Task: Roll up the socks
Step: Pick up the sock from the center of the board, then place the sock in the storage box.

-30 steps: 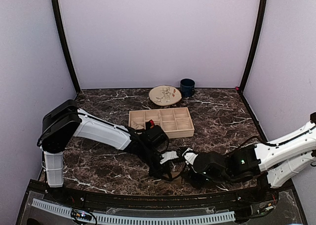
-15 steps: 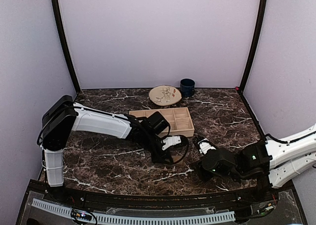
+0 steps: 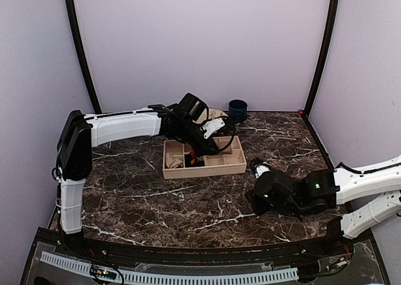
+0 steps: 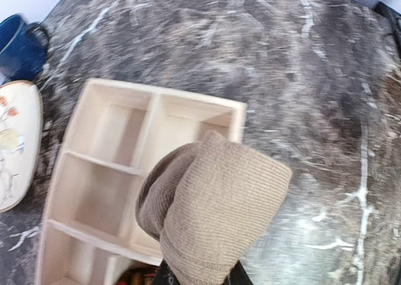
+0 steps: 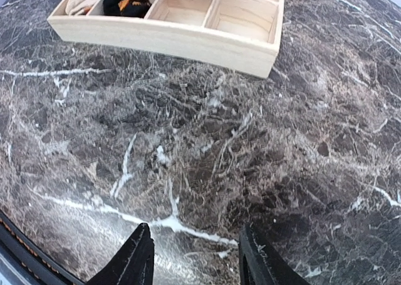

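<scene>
We hold the rolled tan ribbed sock (image 4: 213, 216) in our left gripper (image 3: 202, 148) above the pale wooden tray (image 4: 164, 93), probably for dropping (right gripper (image 5: 196, 260) half-open, empty).

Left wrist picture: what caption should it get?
Rolled tan ribbed sock held above a pale wooden compartment tray on dark marble.

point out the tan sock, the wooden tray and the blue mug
tan sock (image 4: 216, 210), left wrist view, middle of the ribbed roll
wooden tray (image 4: 188, 97), left wrist view, outer rim
blue mug (image 4: 19, 50), left wrist view, side wall
</scene>
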`<control>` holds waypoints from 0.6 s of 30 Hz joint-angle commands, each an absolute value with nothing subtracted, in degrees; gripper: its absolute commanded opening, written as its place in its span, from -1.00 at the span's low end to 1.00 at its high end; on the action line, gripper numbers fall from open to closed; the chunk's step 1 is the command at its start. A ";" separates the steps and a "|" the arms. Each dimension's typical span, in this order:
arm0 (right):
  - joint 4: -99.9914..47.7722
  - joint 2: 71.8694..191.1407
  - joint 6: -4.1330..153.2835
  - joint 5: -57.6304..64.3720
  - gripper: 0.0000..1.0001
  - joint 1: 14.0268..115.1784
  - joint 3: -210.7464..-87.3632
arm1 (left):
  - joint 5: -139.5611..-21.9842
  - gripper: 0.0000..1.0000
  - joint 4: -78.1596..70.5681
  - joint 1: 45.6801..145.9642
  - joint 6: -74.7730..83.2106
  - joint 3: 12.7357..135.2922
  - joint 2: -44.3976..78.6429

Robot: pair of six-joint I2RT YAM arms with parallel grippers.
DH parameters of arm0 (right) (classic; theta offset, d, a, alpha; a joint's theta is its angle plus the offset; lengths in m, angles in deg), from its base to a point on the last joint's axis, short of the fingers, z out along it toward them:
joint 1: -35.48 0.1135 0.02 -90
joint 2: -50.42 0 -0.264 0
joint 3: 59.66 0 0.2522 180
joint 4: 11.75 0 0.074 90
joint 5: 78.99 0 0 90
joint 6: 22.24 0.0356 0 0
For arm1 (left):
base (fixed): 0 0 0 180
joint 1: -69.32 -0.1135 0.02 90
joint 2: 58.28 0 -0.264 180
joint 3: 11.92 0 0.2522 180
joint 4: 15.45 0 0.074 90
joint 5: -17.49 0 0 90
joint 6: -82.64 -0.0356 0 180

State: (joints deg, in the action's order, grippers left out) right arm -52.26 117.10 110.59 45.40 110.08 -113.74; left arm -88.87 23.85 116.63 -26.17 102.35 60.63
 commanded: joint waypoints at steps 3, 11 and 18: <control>-47.15 121.65 105.40 43.01 -0.10 105.44 -120.19 | -81.69 -1.00 27.33 115.30 -27.64 108.97 66.88; -45.41 129.16 101.86 45.14 -0.10 99.51 -127.52 | -74.70 -1.00 29.32 115.29 -31.33 110.09 68.81; -42.23 134.71 99.02 45.50 -0.10 93.77 -132.66 | -69.58 -1.00 31.01 115.38 -33.86 111.02 68.30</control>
